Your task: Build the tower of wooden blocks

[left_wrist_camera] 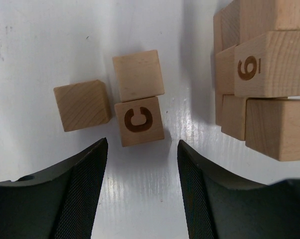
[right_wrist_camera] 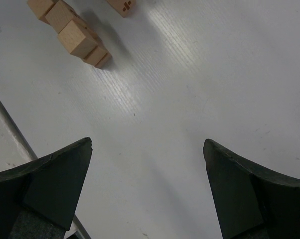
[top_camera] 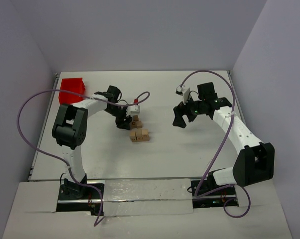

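The left gripper (left_wrist_camera: 142, 145) stands half open and empty. The C block (left_wrist_camera: 139, 121) lies just beyond its ribbed black fingertips (left_wrist_camera: 92, 159), touching a plain smooth cube (left_wrist_camera: 138, 74). The wood block tower (left_wrist_camera: 262, 84) rises beside one finger. The right gripper (right_wrist_camera: 147, 144) gapes wide over the glossy white table (right_wrist_camera: 190, 74), holding nothing.

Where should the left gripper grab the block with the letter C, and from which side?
Come straight down on the C block and pinch its left and right faces; the left gripper has its open jaws lined up with them. A plain block butts its far face, blocking that axis. The gap to the left-hand block looks tight.
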### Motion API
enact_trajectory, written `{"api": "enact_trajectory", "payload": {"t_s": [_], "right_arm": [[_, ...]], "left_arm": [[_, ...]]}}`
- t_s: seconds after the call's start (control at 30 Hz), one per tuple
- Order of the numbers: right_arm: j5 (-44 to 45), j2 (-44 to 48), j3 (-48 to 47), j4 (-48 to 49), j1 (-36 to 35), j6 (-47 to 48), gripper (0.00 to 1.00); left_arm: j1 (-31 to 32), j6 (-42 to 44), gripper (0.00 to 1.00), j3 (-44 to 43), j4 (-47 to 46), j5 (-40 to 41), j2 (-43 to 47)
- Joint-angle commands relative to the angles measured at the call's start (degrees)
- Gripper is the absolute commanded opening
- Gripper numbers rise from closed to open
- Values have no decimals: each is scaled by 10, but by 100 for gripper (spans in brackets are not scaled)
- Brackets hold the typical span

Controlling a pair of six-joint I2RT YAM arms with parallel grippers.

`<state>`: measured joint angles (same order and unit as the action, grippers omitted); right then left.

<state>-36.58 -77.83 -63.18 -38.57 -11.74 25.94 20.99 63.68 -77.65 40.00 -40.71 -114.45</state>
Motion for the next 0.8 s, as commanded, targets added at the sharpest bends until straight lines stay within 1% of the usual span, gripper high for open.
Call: {"api": "enact_trajectory", "payload": {"t_s": [0.0, 0.3, 0.47, 0.53, 0.6, 0.77], "right_arm": [[-9, 2, 0, 7, 6, 9, 100], [-12, -2, 6, 10, 9, 13, 100], [-9, -4, 4, 10, 10, 15, 100], [-7, -5, 3, 10, 11, 15, 100], [-6, -7, 3, 11, 11, 18, 100], [-8, -15, 0, 11, 12, 17, 100]], "left_arm": [[7, 16, 65, -31, 21, -14, -13], [14, -6, 69, -42, 17, -4, -21], [19, -23, 69, -58, 16, 9, -32], [21, -33, 67, -64, 10, 16, -36], [25, -48, 62, -74, 4, 22, -41], [29, -60, 49, -82, -2, 36, -51]]}}
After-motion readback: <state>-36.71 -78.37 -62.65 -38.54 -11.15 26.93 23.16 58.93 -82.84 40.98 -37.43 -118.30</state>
